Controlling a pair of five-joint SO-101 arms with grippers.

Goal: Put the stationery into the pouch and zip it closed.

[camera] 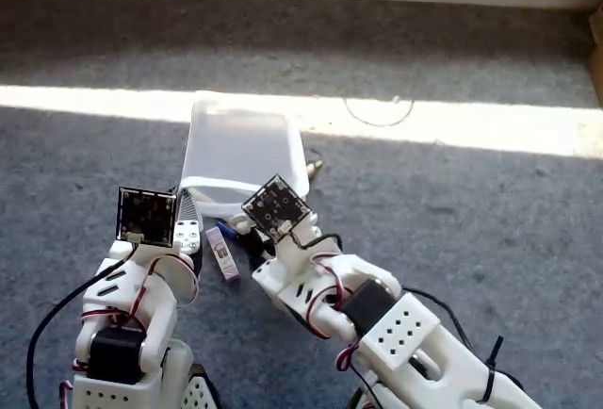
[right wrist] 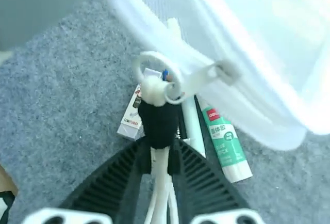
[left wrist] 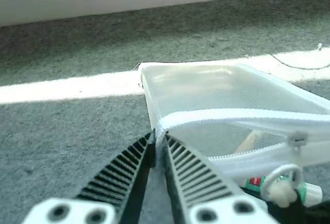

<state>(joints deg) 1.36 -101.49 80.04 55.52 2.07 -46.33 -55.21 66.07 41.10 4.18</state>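
The translucent white pouch [camera: 236,150] lies on the carpet, its mouth facing the arms and held partly open. My left gripper [left wrist: 157,142] is shut on the pouch's [left wrist: 216,95] near corner, at the end of the zip. My right gripper [right wrist: 160,154] is shut on a black tab with a white cord. That cord leads through a ring [right wrist: 154,77] to the zip pull [right wrist: 226,70]. In front of the mouth, on the carpet, lie a green-and-white glue stick [right wrist: 224,144], a white pen [right wrist: 188,121] and a small white box [right wrist: 133,114]. A pale stick [left wrist: 250,141] shows through the pouch's mesh.
Grey carpet [camera: 452,211] spreads all around, crossed by a bright strip of sunlight behind the pouch. A thin loop of wire [camera: 377,112] lies in that strip. The small white box [camera: 224,256] sits between the two arms.
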